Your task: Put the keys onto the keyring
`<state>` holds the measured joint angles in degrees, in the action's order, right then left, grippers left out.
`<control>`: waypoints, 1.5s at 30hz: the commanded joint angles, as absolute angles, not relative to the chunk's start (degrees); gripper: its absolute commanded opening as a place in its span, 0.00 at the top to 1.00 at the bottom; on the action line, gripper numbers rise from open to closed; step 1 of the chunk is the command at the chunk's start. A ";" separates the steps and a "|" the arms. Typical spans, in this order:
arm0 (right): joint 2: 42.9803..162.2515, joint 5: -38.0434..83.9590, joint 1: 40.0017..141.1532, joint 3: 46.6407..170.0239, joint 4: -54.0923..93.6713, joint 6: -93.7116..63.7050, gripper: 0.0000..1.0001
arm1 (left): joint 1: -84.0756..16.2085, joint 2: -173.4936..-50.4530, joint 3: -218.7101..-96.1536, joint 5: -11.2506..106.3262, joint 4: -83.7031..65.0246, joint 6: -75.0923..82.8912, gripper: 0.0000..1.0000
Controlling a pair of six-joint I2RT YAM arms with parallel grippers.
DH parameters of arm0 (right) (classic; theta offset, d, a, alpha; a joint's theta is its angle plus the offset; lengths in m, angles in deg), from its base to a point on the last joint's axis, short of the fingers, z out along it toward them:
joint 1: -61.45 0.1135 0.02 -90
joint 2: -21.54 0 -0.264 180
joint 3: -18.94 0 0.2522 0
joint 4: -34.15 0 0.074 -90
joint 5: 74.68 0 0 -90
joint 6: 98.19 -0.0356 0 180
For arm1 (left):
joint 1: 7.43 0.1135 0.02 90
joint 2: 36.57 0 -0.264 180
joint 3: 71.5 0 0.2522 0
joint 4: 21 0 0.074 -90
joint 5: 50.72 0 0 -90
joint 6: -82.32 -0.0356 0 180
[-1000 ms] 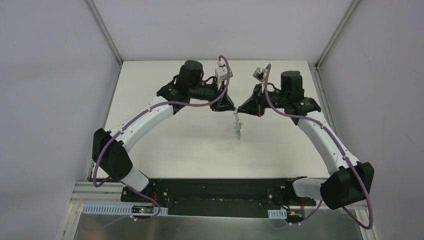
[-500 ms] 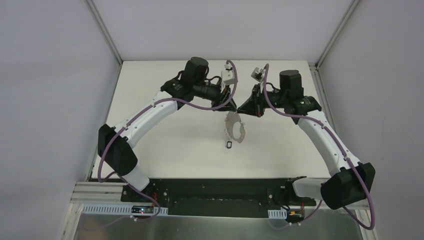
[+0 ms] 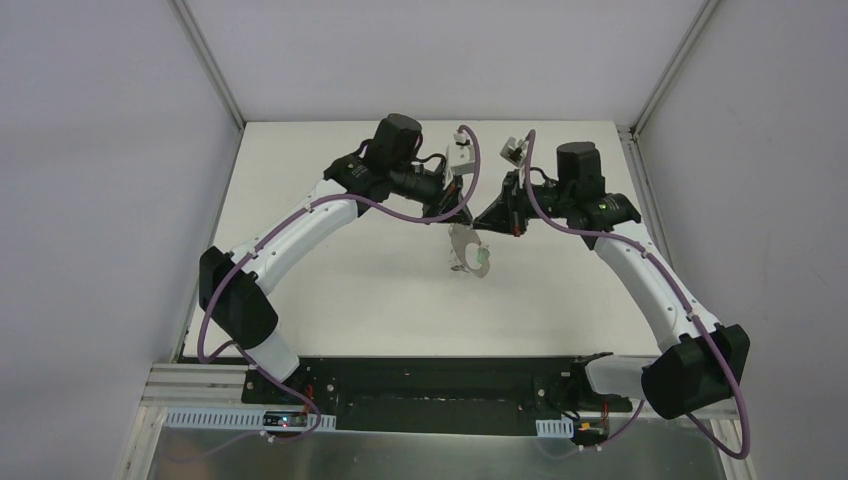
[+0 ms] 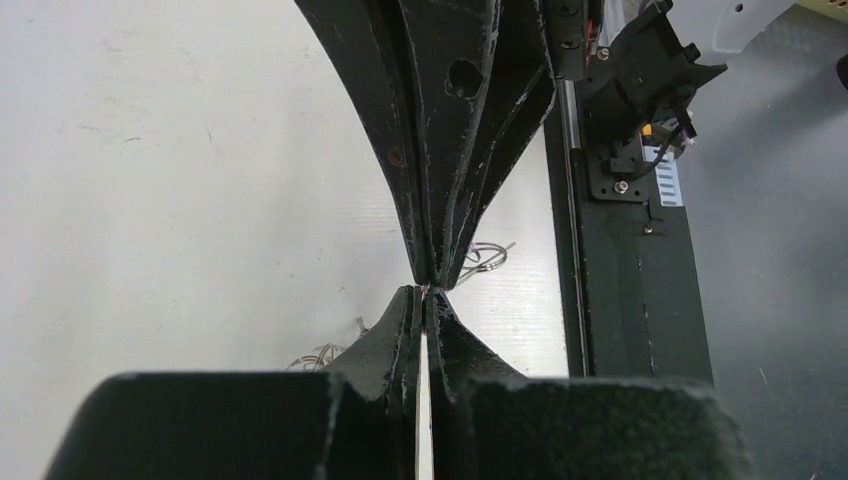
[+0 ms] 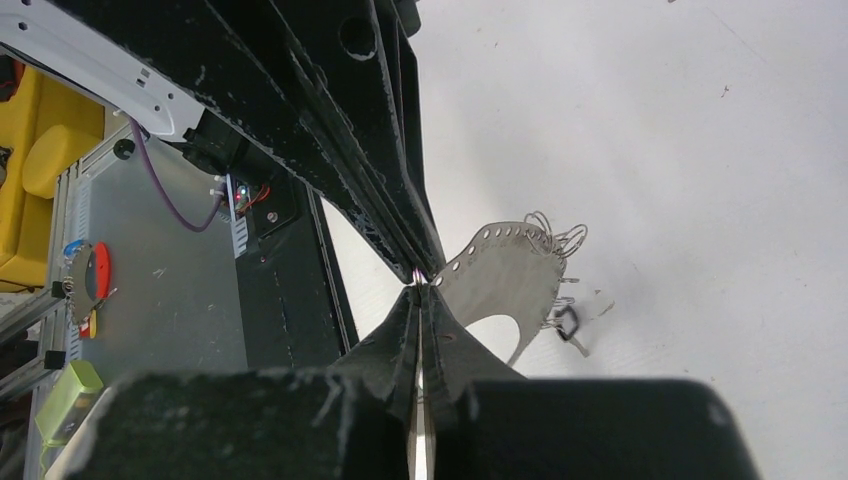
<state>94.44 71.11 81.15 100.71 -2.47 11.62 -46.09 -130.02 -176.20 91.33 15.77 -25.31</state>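
White walls close in a pale table (image 3: 350, 290), and over its far half my two arms meet nose to nose. My right claw (image 3: 484, 218) is pressed together on one corner of the keyring (image 3: 462, 246), and my left claw (image 3: 460, 212) is pressed together at that same corner from the other side. A glint of metal shows where the tips meet, so I judge that both are pinching the rim, though the left's bite is harder to make out. The keyring hangs below the tips, clear of the table as far as I can tell. From my right wrist it reads as a thin grey crescent with a row of small holes and wire loops (image 5: 556, 238) along its edge. I hold it high by one corner, I think, so the rest of the rim swings free and the loops stay reachable. Two grips on one point should also stop it from spinning. A green key (image 3: 483, 259) shows at its lower edge, seemingly on the ring already. A small dark piece (image 5: 568, 322) hangs near the loops, but I cannot tell whether it is a key. I see no red key.
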 commanded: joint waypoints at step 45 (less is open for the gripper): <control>91.97 64.24 80.05 90.22 8.79 17.19 0.27 | -45.66 -117.15 -161.65 69.81 -8.97 3.81 1.00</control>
